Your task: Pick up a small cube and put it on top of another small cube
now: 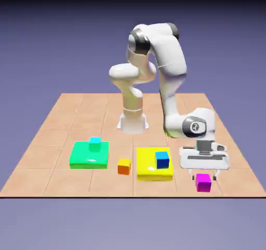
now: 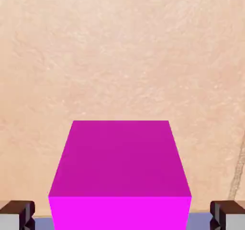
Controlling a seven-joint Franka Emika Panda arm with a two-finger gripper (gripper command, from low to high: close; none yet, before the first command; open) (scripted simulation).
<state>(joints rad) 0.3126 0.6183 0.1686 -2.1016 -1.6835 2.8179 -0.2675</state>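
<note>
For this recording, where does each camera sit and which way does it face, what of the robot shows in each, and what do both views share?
Exterior view: fixed, across the tiled table and above, facing the white robot arm; whole arm and gripper show, over the small magenta cube.
Hand view: on the hand, looking down along the gripper at the tabletop; only two dark fingertips show, either side of the cube, apart from it.
Shared: the magenta cube, the gripper and the table.
</note>
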